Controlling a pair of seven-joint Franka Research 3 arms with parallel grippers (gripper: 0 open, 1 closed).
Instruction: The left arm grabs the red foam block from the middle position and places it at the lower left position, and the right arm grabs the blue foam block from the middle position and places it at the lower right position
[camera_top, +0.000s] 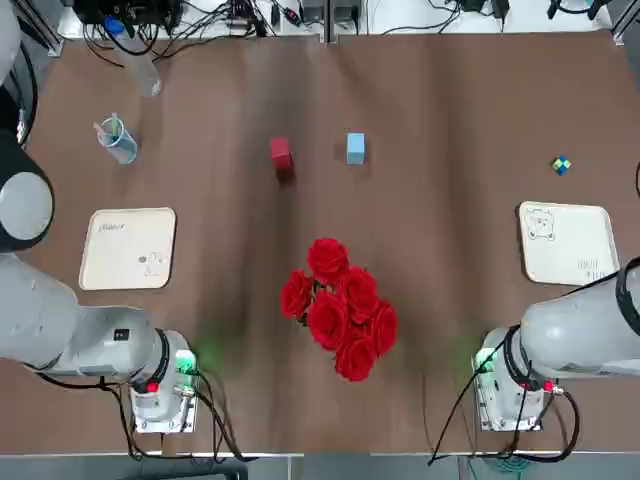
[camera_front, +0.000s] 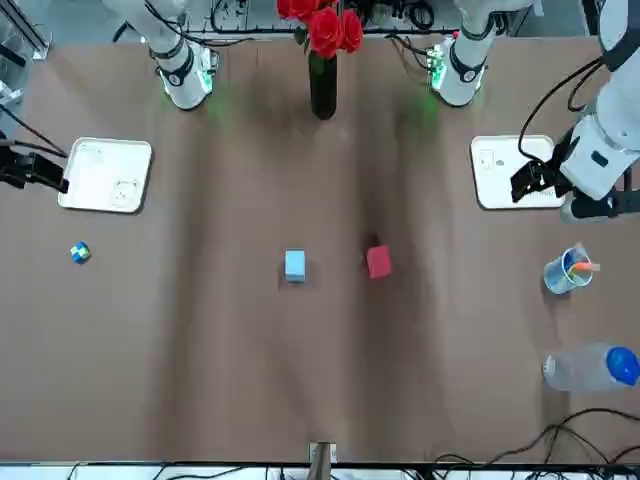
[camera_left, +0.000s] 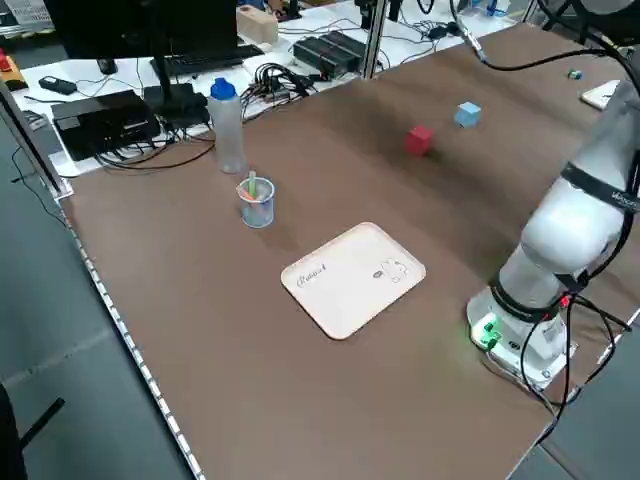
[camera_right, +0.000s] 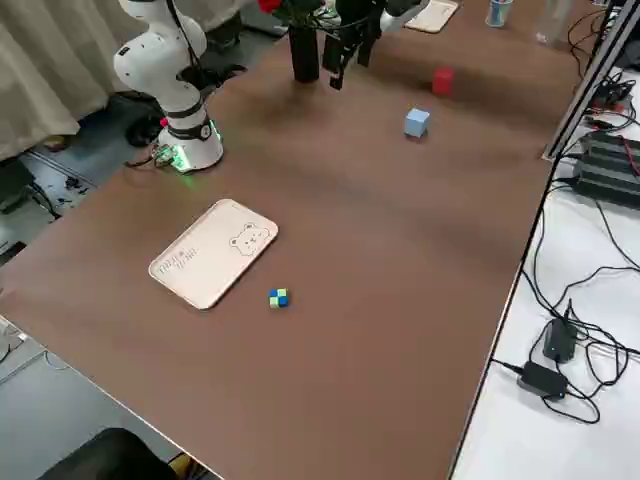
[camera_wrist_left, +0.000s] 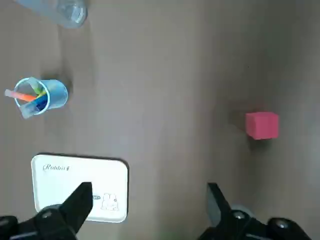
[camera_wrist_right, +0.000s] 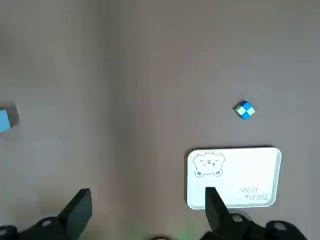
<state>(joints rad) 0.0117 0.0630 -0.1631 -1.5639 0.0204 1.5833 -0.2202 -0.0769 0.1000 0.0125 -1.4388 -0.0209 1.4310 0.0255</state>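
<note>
Above the table, both hands (camera_wrist_left: 147, 202) (camera_wrist_right: 147, 205) gape wide, empty.

1. A robotics lab: two arms (camera_top: 70, 330) are bolted to one brown table (camera_top: 450, 250).
2. Loose cables (camera_left: 300, 70), a keyboard (camera_left: 200, 62) and black electronics boxes (camera_left: 345, 48) crowd the bench beside it.
3. A power adapter (camera_right: 545, 378) lies on the white ledge.

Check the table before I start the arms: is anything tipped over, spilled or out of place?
No: the clear bottle with the blue cap stands upright near the table's far left corner, beyond the pen cup. No spill shows. The red foam block and blue foam block sit apart, untouched.
</note>
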